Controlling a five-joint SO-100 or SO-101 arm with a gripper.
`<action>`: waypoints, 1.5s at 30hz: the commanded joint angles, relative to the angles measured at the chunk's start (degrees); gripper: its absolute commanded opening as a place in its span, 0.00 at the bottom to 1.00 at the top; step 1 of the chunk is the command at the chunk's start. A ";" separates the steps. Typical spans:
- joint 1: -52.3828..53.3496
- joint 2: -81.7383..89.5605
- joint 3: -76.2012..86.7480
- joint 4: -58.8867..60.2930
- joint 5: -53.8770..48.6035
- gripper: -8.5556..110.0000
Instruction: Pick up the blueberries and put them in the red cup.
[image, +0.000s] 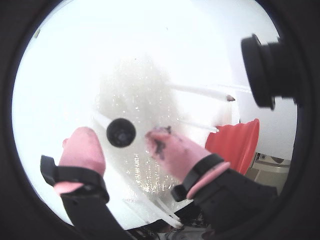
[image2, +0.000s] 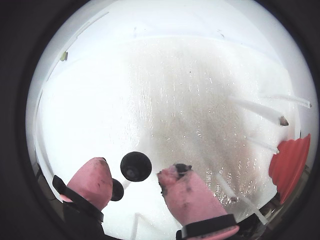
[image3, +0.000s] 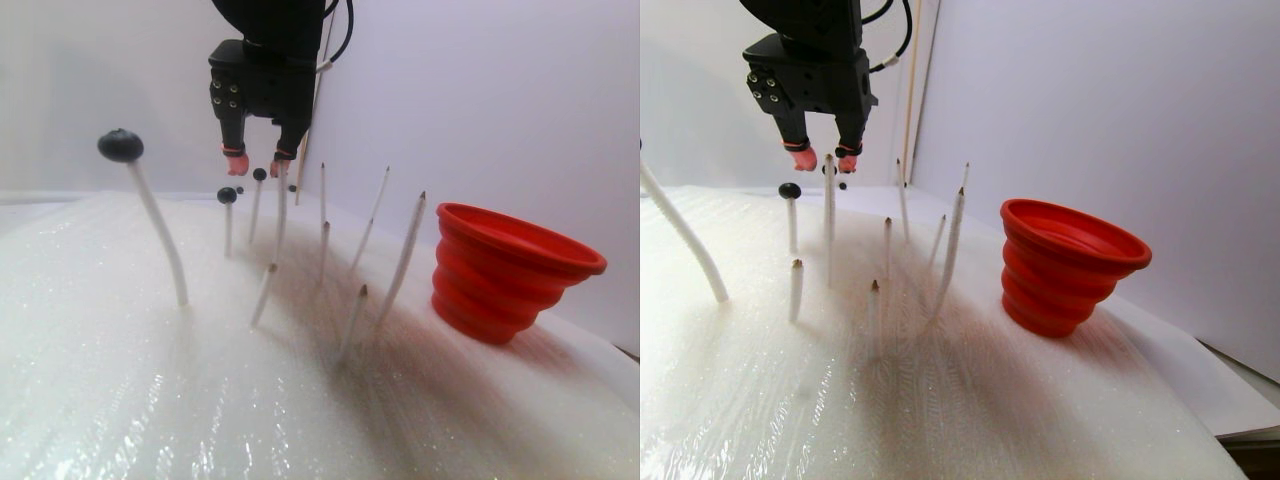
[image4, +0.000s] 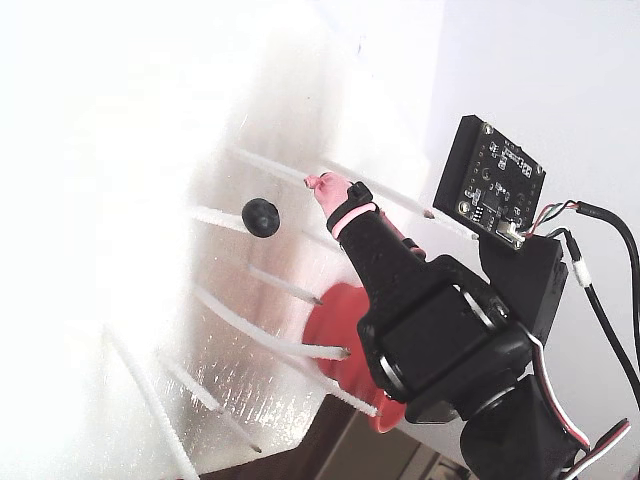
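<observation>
A blueberry (image: 121, 132) sits on the tip of a thin white rod, in the gap between the pink fingertips of my gripper (image: 119, 141), which is open and not touching it. The other wrist view shows the same blueberry (image2: 136, 166) and a second one (image2: 118, 190) half hidden behind the left fingertip (image2: 93, 179). In the stereo pair view my gripper (image3: 256, 163) hangs over the back of the rods, just above that berry (image3: 259, 174). Two more blueberries (image3: 121, 145) (image3: 227, 195) top rods to its left. The red cup (image3: 505, 270) stands upright at the right.
Several white rods (image3: 402, 258) with bare tips stand tilted in the white foam sheet (image3: 150, 400) between my gripper and the cup. A white wall rises close behind. A black camera (image: 265, 70) juts in at the upper right of a wrist view.
</observation>
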 joint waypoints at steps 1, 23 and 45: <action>0.18 0.62 -4.83 -1.67 -0.35 0.23; 0.97 -3.69 -4.83 -5.36 1.14 0.19; 1.41 0.79 -2.55 -3.69 0.35 0.15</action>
